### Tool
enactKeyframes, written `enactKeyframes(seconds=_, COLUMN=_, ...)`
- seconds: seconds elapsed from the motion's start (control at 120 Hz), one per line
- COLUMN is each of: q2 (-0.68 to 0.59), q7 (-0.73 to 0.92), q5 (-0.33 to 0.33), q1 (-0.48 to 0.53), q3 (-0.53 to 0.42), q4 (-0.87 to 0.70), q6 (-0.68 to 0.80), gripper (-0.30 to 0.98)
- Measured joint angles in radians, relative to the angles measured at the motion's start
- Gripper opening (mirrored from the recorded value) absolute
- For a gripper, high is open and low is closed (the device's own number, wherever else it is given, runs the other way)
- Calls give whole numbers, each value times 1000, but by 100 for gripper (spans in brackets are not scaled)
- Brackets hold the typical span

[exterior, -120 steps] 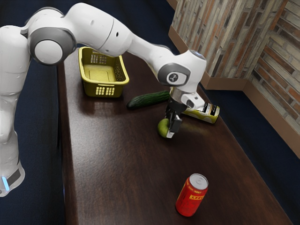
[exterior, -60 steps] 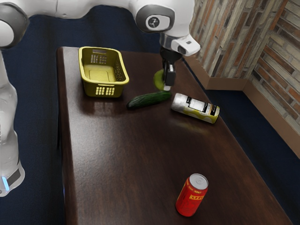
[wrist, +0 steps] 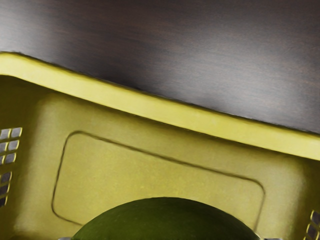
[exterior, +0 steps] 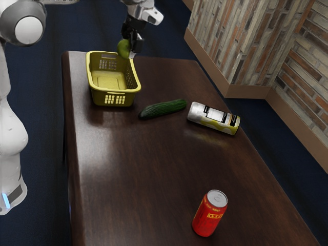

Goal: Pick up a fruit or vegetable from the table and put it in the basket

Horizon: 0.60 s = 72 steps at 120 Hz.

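fruit (exterior: 123,48), green and smooth, is up in the air in the gripper (exterior: 129,50), over the basket (exterior: 114,99). hand is narrowed onto it, one finger pressed on the side toward the exterior view's right, fruit pinched between the two. in the exterior view fruit looks a bit taller than wide, so long axis runs close to upright, with the rounded lower end pointing down. can't tell which end is the stem end. exterior view puts it by the basket's far corner, toward the view's right; wrist view has its dark green rounded side against the basket's floor, with one long rim running past and holed walls at both ends.

basket is yellow, upright on the dark wood table (exterior: 138,169), open side up, long axis going away from the camera. bare yellow floor with a rounded outline pressed in it.

cucumber (exterior: 163,108) lies on the table near the basket, toward the exterior view's right, long axis slanting, one end toward the basket's near end, other end close to the tube (exterior: 213,118). tube is white and yellow, on its side. can (exterior: 209,213) is red, stands upright, well apart from the rest, nearest the camera.
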Motion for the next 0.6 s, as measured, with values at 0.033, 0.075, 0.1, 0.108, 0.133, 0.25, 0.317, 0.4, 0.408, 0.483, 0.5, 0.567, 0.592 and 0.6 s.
enactKeyframes(seconds=0.033, q2=22, q7=12, q5=-5, q1=18, q3=1, q4=1, q6=10, gripper=37)
enactKeyframes(seconds=0.075, q2=50, q7=26, q5=-11, q1=42, q3=1, q4=1, q6=24, gripper=37)
enactKeyframes(seconds=0.1, q2=63, q7=35, q5=-16, q1=56, q3=0, q4=0, q6=32, gripper=37)
enactKeyframes(seconds=0.108, q2=67, q7=37, q5=-17, q1=61, q3=0, q4=0, q6=34, gripper=37)
enactKeyframes(seconds=0.133, q2=75, q7=45, q5=-21, q1=74, q3=-1, q4=-3, q6=43, gripper=37)
enactKeyframes(seconds=0.25, q2=92, q7=77, q5=-32, q1=97, q3=-3, q4=-25, q6=76, gripper=37)
enactKeyframes(seconds=0.317, q2=100, q7=92, q5=-35, q1=78, q3=-3, q4=-50, q6=96, gripper=37)
enactKeyframes(seconds=0.4, q2=104, q7=110, q5=-43, q1=40, q3=-4, q4=-60, q6=113, gripper=47)
enactKeyframes(seconds=0.408, q2=104, q7=112, q5=-45, q1=36, q3=-4, q4=-60, q6=115, gripper=48)
enactKeyframes(seconds=0.483, q2=105, q7=129, q5=-59, q1=17, q3=-3, q4=-62, q6=123, gripper=57)
enactKeyframes(seconds=0.5, q2=105, q7=132, q5=-61, q1=16, q3=-3, q4=-62, q6=125, gripper=59)
enactKeyframes(seconds=0.567, q2=105, q7=146, q5=-67, q1=23, q3=-3, q4=-63, q6=129, gripper=62)
enactKeyframes(seconds=0.592, q2=105, q7=151, q5=-69, q1=27, q3=-3, q4=-63, q6=131, gripper=63)
enactKeyframes(seconds=0.6, q2=105, q7=152, q5=-69, q1=28, q3=-3, q4=-63, q6=131, gripper=64)
